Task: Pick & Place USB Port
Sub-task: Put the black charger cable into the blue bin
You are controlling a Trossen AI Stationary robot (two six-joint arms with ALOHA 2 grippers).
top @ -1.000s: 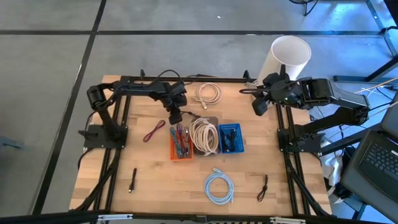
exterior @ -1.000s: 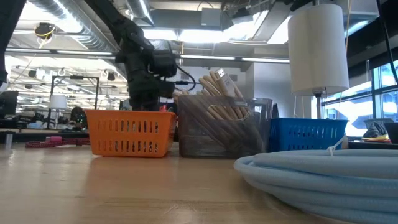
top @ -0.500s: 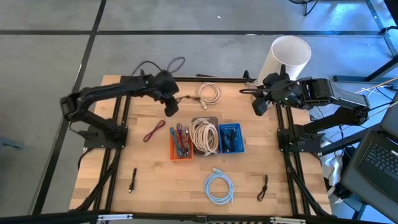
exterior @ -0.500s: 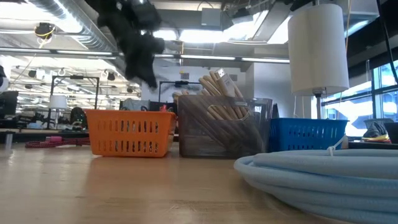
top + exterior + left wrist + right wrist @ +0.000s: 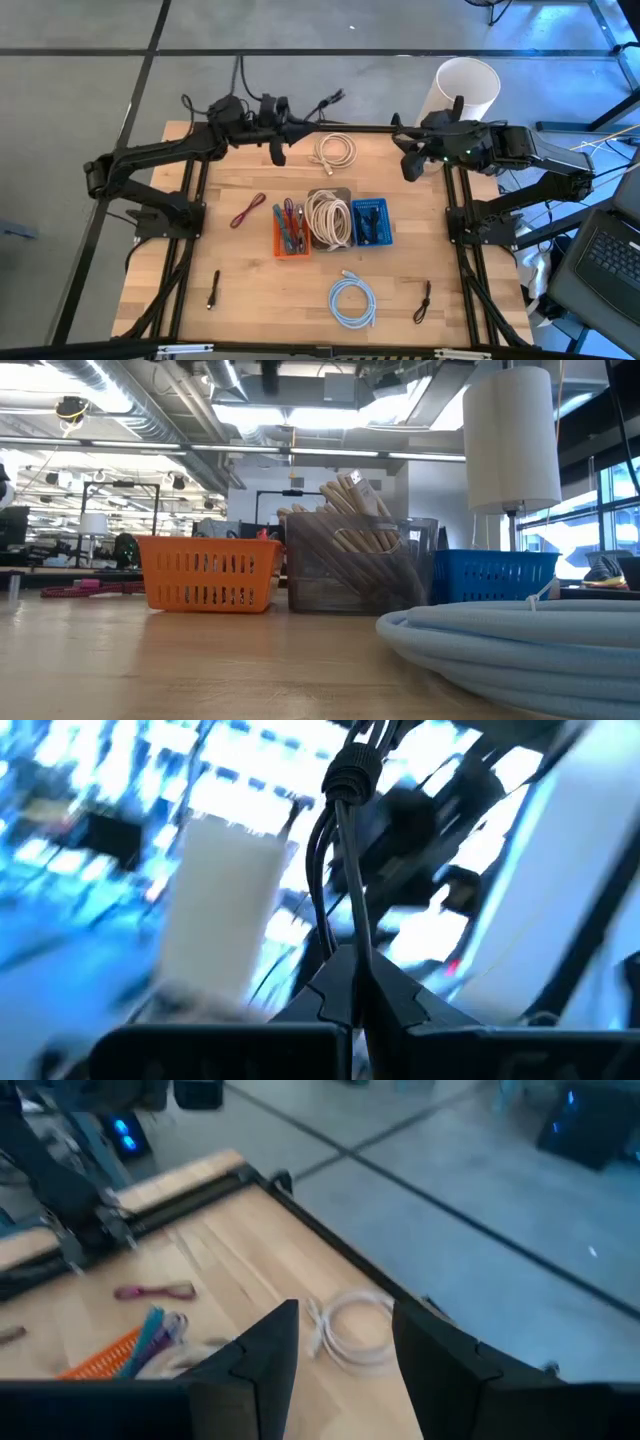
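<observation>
My left gripper [image 5: 278, 150] hangs high over the table's back edge, left of centre. It is shut on a thin black cable; I take this cabled item for the USB port [image 5: 348, 870]. In the left wrist view the cable runs up from the pinched fingertips [image 5: 395, 995] to a ribbed collar. In the high view its loose black ends [image 5: 330, 99] trail out past the back edge. My right gripper [image 5: 408, 163] waits at the back right, open, with nothing between its fingers [image 5: 255, 1370].
An orange basket [image 5: 291, 232], a clear bin of beige cable [image 5: 328, 216] and a blue basket [image 5: 370, 222] stand mid-table. A white coil [image 5: 336, 150] lies at the back and a red cable [image 5: 247, 211] to the left. A light blue coil [image 5: 352, 300] lies in front, a white lampshade [image 5: 466, 90] at back right.
The left arm rose from behind the orange basket and swung to the back edge with the black cable, leaving the low view. The right gripper shifted only slightly.
</observation>
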